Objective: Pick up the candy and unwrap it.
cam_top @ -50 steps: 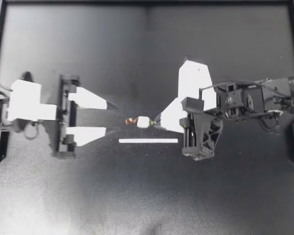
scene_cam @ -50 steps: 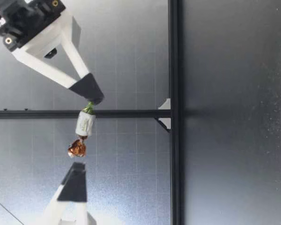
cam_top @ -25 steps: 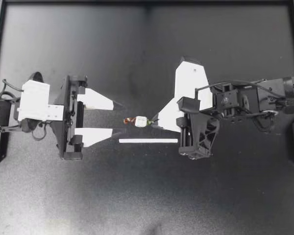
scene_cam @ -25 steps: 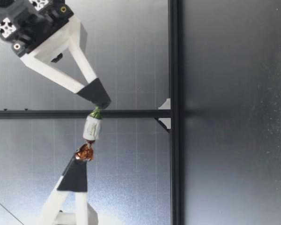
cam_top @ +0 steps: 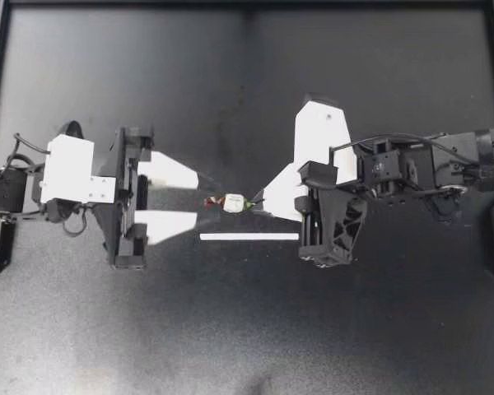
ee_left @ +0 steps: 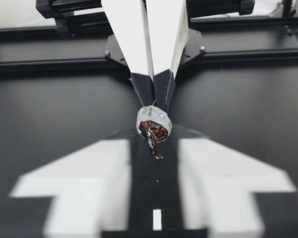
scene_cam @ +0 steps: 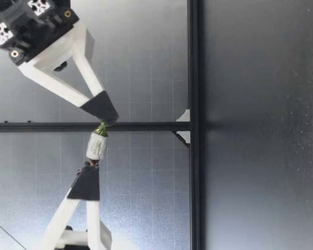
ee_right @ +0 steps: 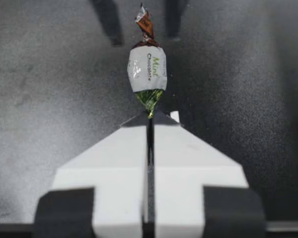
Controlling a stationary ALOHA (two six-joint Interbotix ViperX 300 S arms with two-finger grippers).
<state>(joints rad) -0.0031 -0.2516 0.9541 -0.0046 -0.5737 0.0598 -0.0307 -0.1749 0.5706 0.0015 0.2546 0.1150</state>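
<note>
— Entry one, at the left?
— Left gripper (cam_top: 198, 198). The arm reaches in level from the left side, fingers pointing toward the table's middle. Jaws at a medium spread, gripping nothing. In the left wrist view the candy's brown tail hangs in the gap between the fingers; whether a fingertip touches it, I cannot tell.
— Entry two?
— Candy (cam_top: 234, 202). It is held in the air between the two grippers, well above the table (cam_top: 230, 329), lying lengthways from one gripper toward the other. A white wrapper covers a short barrel-shaped body, twisted shut at both ends: brown-copper foil toward the left gripper, green foil toward the right.
— Any lettering?
— Green print on the white band, facing the right wrist camera; not transcribed.
— Entry three?
— White strip (cam_top: 249, 237). Flat on the table, just beside the candy's spot in the top view.
— Entry four, at the right?
— Right gripper (cam_top: 261, 201). The arm reaches in from the right side, wrist not rolled onto its side, so the top view shows two closed white fingers side by side. Jaws closed to a hairline, pinching the green twist from both sides.
</note>
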